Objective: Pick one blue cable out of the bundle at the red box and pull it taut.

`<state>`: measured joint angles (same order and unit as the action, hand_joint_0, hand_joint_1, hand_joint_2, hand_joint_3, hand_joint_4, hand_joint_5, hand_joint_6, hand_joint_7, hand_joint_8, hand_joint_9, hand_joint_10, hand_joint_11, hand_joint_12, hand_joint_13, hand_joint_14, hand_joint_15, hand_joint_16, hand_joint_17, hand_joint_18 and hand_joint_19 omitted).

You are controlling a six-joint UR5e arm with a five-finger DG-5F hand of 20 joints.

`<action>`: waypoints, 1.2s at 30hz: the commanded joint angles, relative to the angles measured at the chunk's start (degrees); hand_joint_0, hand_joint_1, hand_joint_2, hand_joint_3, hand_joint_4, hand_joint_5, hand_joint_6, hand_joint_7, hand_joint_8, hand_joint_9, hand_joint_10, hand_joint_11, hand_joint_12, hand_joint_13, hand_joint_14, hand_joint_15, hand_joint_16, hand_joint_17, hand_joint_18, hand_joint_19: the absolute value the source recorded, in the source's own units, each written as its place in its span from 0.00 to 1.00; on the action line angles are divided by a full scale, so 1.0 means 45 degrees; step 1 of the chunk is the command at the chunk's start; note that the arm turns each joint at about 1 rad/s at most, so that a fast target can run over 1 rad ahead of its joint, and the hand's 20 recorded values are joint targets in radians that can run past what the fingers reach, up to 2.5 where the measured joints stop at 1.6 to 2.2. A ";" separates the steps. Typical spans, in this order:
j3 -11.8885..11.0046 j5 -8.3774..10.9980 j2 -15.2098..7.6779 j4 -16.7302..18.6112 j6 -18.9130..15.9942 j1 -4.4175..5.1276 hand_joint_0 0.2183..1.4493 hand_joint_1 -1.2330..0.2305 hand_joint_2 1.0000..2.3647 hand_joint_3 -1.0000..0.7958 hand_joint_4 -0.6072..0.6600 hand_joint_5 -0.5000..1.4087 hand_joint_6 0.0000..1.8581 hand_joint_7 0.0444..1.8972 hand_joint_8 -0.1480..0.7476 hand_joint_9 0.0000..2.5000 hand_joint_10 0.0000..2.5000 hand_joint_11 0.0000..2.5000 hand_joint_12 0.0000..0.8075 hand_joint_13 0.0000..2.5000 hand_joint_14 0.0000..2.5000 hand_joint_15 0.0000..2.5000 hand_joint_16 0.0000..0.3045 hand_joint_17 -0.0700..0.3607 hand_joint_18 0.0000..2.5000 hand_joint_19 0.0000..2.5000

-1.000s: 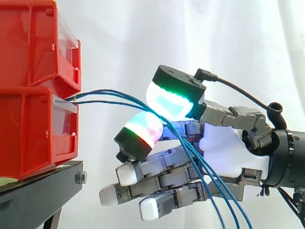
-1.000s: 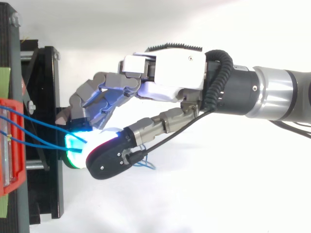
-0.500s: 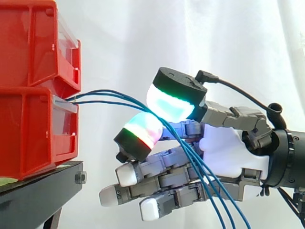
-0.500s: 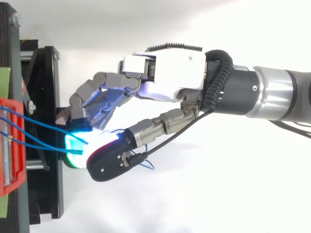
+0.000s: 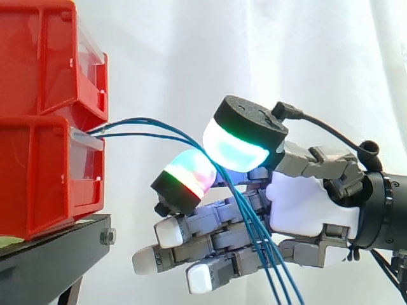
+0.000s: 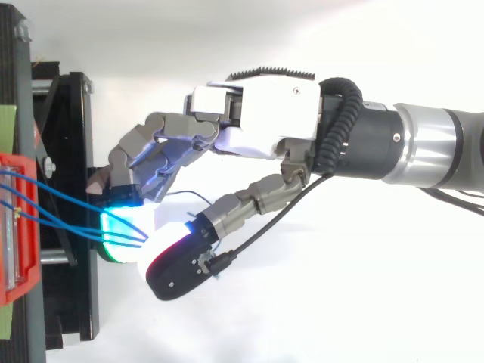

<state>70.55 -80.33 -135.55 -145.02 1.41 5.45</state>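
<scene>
White curtain (image 5: 191, 51) hangs behind two red bins stacked at the left, an upper bin (image 5: 44, 57) on a lower bin (image 5: 44, 178), both on a black stand (image 5: 57, 244). What lies inside the bins cannot be seen from the side. The blue cables (image 5: 152, 124) leave the front lip of the lower bin beside its clear plate. They arc right across open air to the hand (image 5: 308, 206), then fall in front of its lower fingers (image 5: 210, 238) and out of the bottom edge. Three strands can be counted where they hang. The hand pinches them: its thumb pad (image 5: 238, 149), glowing green and cyan, bends toward one curled fingertip (image 5: 187, 175) glowing red and green. The strands pass between the two, and the other fingers reach out nearly straight toward the bins. A clear gap separates those fingertips from the bin fronts. From above, bare white room lies on both sides of the arm.
</scene>
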 commanded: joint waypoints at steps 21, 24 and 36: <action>0.0005 0.0000 0.0004 0.0000 -0.0058 -0.0020 0.30 0.45 0.00 0.33 0.64 0.18 0.46 0.50 0.58 0.30 0.01 0.25 0.50 0.20 0.00 0.10 0.20 0.48 0.27 0.21; 0.0005 0.0000 0.0004 0.0000 -0.0058 -0.0020 0.31 0.41 0.01 0.37 0.64 0.18 0.46 0.50 0.59 0.30 0.00 0.25 0.50 0.20 0.00 0.10 0.20 0.48 0.27 0.21; 0.0005 0.0000 0.0004 0.0000 -0.0058 -0.0039 0.34 0.26 0.01 0.45 0.63 0.18 0.47 0.50 0.58 0.31 0.01 0.27 0.50 0.21 0.00 0.10 0.20 0.48 0.29 0.20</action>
<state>70.54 -80.33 -135.53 -145.02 1.14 5.29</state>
